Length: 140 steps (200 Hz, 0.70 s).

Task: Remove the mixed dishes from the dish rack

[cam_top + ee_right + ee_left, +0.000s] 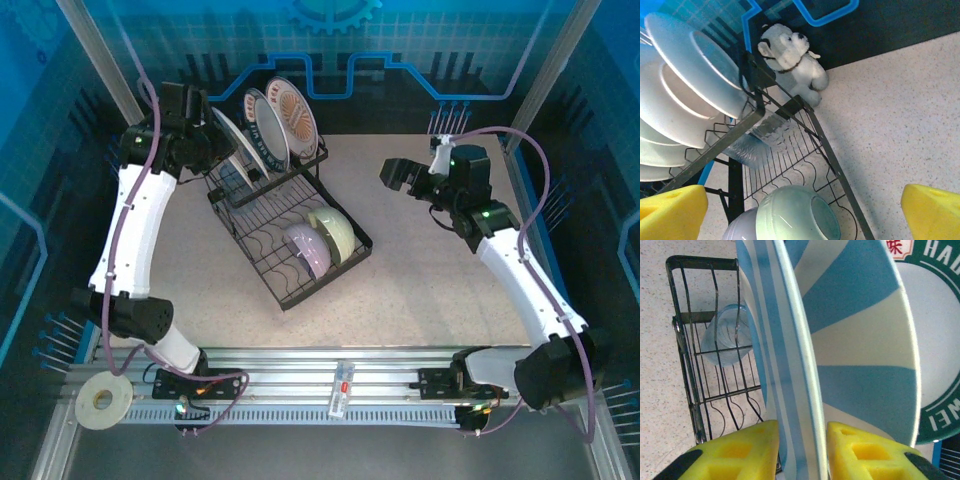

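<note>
In the top view, the dish rack (292, 292) is seen lying slantwise at the table's middle. The upright plates (262, 125) are slotted at its 11 o'clock end, and the pale green bowl (338, 230) and lavender bowl (303, 248) lie toward its 5 o'clock end. The left gripper (212, 140) is set against the plates, so the left arm is judged much the nearer. The right gripper (400, 175) hangs well apart at 3 o'clock of the rack, its fingers spread wide. In the left wrist view, a striped plate (790, 370) stands on edge, its rim running from 12 to 6 o'clock straight down between the yellow fingers (737, 452). These are drawn close to both of its faces, though whether it is firmly pinched cannot be told, since the contact is cut off at the frame's bottom. A clear tumbler (726, 340) lies at 9 o'clock behind the wires. In the right wrist view, the bowls are seen at 6 o'clock between the parted fingers, the plates' undersides at 9 o'clock, and a dog figurine (790, 55) beyond the rack at 12 o'clock. The plates' seating in the slots is hidden.
</note>
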Tool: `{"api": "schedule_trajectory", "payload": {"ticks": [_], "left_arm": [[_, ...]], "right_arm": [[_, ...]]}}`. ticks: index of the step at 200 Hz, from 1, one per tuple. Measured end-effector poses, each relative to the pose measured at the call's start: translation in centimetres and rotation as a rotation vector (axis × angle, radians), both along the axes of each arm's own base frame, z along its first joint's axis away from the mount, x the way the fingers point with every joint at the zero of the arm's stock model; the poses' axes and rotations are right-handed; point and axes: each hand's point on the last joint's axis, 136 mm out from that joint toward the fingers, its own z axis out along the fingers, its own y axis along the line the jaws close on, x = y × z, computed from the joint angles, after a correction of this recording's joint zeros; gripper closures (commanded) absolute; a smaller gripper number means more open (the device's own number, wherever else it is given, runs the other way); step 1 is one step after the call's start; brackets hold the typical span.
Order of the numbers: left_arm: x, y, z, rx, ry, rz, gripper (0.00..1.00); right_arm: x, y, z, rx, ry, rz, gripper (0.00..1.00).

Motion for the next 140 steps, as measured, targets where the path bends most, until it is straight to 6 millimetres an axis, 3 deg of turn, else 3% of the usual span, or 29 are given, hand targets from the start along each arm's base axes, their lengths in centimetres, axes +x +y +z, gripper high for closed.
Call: {"api": "schedule_trajectory", "payload": {"ticks": [45,76,96,140], "left_arm": [[0.3,0.0,-0.1,0.001,0.004,0.004,0.92],[0.4,0.3,0.1,0.012,-0.004,0.013,1.00],[0.4,0.3,0.1,0.013,-0.005,0.015,1.00],[-0.1,0.3,0.2,0.004,-0.017,0.019,1.00]], "right_arm": [[-2.2,4.7,4.6,-0.052,-0.152,0.176,0.00],[-4.5,8.2,6.4,-0.101,-0.228,0.302,0.00],[-5.4,9.4,6.7,-0.127,-0.251,0.352,0.00],[-5.1,9.6,5.7,-0.164,-0.238,0.367,0.00]]}}
